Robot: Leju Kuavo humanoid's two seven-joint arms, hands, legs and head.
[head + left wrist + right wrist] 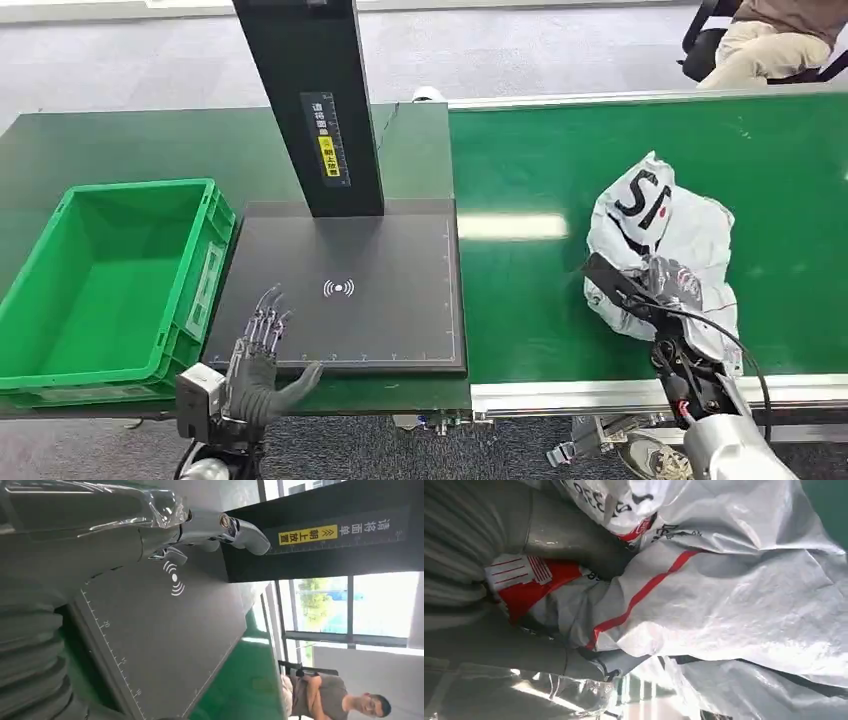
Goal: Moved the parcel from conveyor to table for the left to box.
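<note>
Right robot hand on the parcel, belt side

The parcel lies on the green conveyor, long axis running away from the robot; the right robot hand grips its near end. The counter lies leftward, where the left robot hand rests open, holding nothing.

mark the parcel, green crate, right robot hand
parcel (660, 225): head view, white upper face with black lettering.
green crate (215, 235): head view, right wall.
right robot hand (665, 290): head view, fingers gripping the parcel.

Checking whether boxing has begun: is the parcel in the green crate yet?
No, the parcel lies on the conveyor under the right hand; the green crate is empty.
</note>
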